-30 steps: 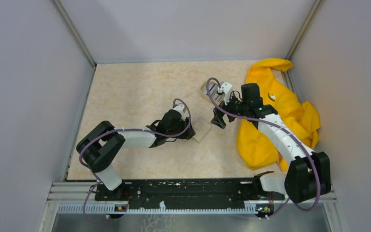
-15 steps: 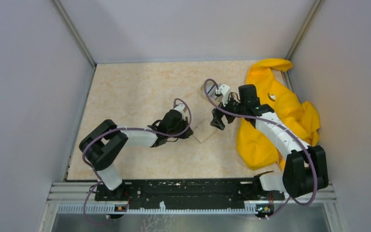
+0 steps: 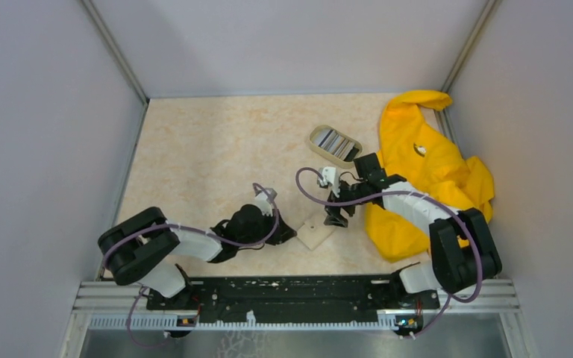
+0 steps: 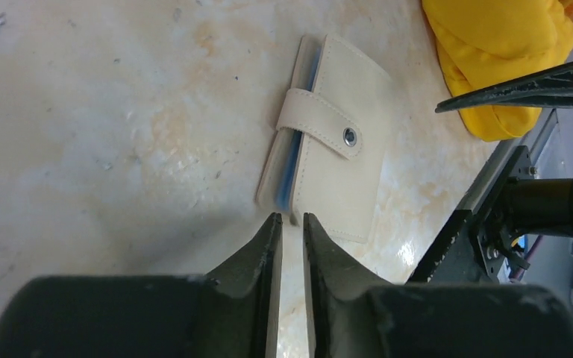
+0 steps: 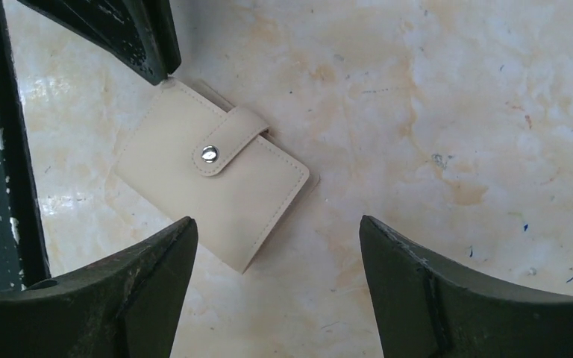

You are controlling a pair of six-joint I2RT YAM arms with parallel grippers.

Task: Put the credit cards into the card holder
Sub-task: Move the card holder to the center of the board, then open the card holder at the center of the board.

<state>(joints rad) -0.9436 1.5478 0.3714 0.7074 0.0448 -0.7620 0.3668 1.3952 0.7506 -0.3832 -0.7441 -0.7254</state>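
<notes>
On table [image 5: 455, 112]: card holder [image 5: 246, 198] closed | right end effector [image 5: 276, 224] agape above

I see a yellow cloth [image 3: 433, 171] heaped along the right edge of the table [image 3: 209, 149], reaching up into its far right corner. An oval beige dish [image 3: 313, 139] sits just left of the cloth, nearer the far edge.

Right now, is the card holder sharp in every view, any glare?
Top external: card holder small, its snap unreadable. Left wrist: sharp, stitching visible; table shows glare beside it; left gripper looks dark, soft-edged. Right wrist: sharp, evenly lit.
</notes>
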